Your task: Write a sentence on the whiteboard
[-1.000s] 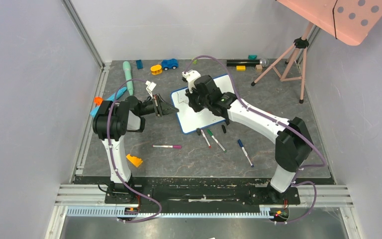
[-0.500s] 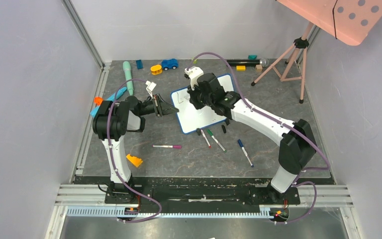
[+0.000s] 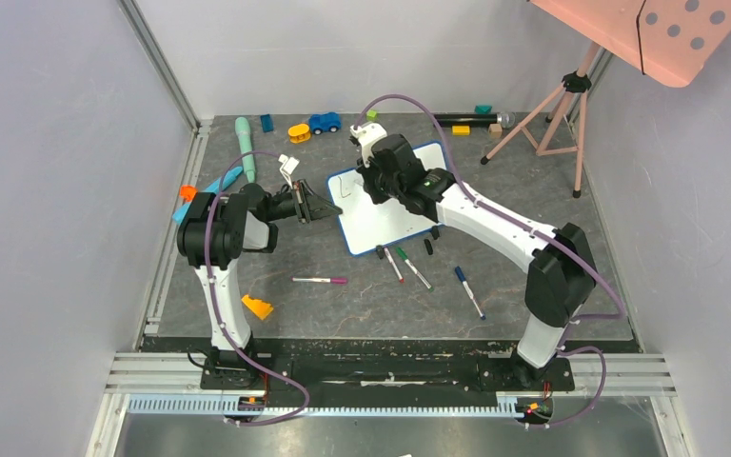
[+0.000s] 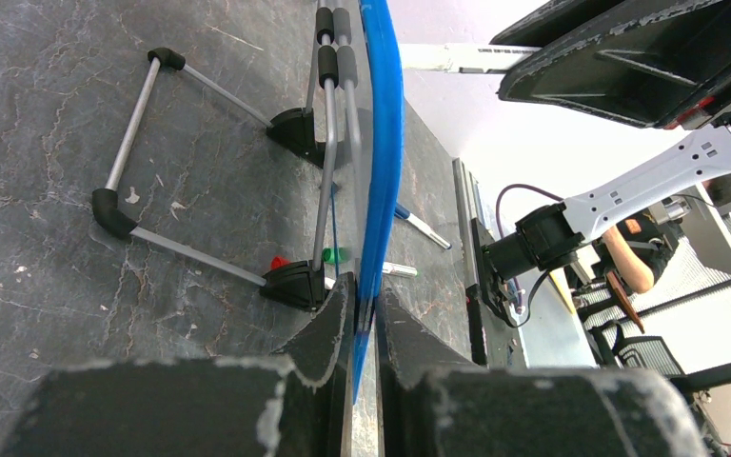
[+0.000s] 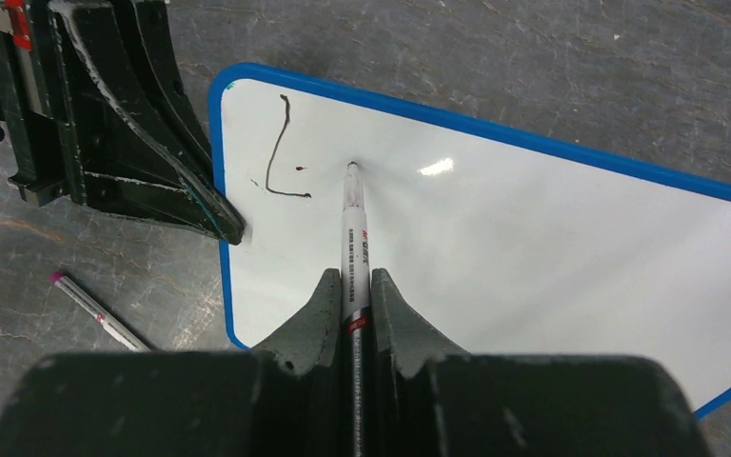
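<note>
Whiteboard (image 3: 378, 227): white face, thin blue round-cornered frame. It sat mid-table (image 3: 362, 305), between the two arms' wrists. Its long axis ran left to right in the top view, with the right end skewed toward the far side. The left short edge was clenched in the left gripper (image 4: 366, 307). There the frame showed edge-on, with wire legs (image 4: 328, 162) and black feet (image 4: 297, 284) beside it.

Sentence (image 5: 281, 152): barely begun, one dark L-shaped stroke and a small dot near the board's far-left corner.

Right gripper (image 5: 351, 281): clamped on a marker (image 5: 353, 233). The barrel pointed away from the wrist across the board, with its tip at the white face just right of the stroke.

Against a second before: the right gripper stood slightly nearer the board's far edge; board and left gripper unmoved.
</note>
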`<state>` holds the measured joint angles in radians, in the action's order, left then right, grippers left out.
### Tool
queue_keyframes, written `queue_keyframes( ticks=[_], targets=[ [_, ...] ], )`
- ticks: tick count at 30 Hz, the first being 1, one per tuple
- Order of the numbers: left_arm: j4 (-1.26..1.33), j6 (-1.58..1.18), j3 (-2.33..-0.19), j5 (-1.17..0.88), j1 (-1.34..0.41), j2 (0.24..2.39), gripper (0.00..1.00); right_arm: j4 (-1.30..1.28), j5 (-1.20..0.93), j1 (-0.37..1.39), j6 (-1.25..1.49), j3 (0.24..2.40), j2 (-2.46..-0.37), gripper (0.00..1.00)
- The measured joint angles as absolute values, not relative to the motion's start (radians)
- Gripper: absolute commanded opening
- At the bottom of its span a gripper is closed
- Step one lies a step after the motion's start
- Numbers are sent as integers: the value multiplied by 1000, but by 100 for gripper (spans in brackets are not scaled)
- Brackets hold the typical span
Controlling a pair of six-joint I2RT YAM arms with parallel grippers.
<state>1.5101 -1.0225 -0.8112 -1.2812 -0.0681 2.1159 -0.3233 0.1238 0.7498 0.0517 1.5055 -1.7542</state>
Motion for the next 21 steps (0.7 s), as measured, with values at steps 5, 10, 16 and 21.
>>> queue_keyframes(
  ticks=[5,10,16,21],
  targets=[
    [1510,-1023,-811,-1281,-68,2116,2,-355,131,750,52,1525,-1766,0],
    [1510,-1023,-811,-1281,-68,2116,2,-373,131,750,53,1532,-1766,0],
    [1510,-1023,-811,-1281,-68,2116,2,-403,134,750,53,1535,-1766,0],
    [1510,-1023,-811,-1281,-68,2116,2,-422,137,750,53,1559,-1767,0]
  ],
)
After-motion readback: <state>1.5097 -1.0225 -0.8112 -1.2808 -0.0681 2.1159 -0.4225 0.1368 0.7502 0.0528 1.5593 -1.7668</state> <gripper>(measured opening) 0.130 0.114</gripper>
